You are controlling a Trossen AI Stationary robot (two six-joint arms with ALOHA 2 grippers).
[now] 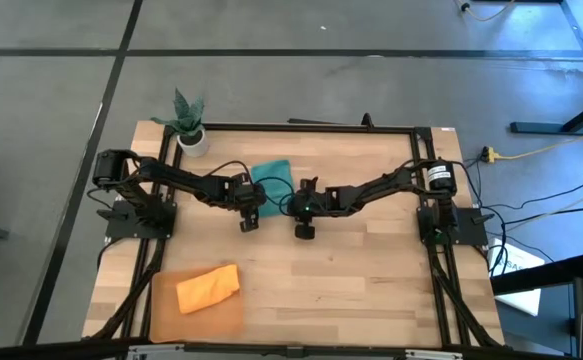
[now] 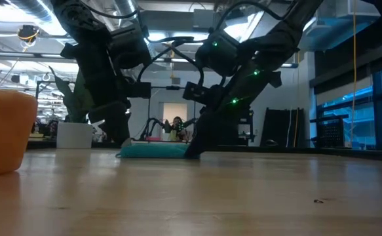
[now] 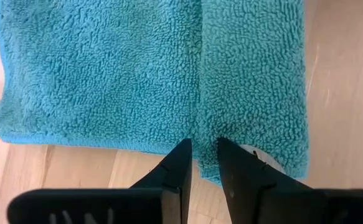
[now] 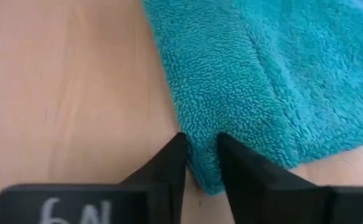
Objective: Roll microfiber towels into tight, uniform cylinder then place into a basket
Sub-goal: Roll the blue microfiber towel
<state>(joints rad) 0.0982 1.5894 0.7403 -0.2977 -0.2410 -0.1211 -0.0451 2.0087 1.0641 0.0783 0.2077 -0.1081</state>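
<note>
The teal towel (image 1: 271, 178) lies flat on the table's middle, toward the far side, with a strip along its near edge folded over (image 3: 256, 81). My left gripper (image 1: 258, 198) is partly open around the towel's left end and my right gripper (image 1: 292, 203) around its right end. In the low view the towel (image 2: 154, 151) is a low flat band between the two arms. The orange towel (image 1: 208, 288) lies rolled up in the basket (image 1: 231, 318) at the near left corner. My left gripper has the towel's left edge (image 3: 204, 144) between its two fingers, right where the folded strip's edge meets the flat part. The fingers slant down from the table's left. The towel lies on the table. My right gripper has the towel's near right corner (image 4: 201, 149), the end of the folded strip, between its two fingers. It slants down from the table's right. The cloth rests on the table there, slack.
A small white plant pot (image 1: 192, 138) stands at the far left corner. Bare wood lies open in the table's middle and near right (image 1: 371, 290). Black frame rails run along the table's edges.
</note>
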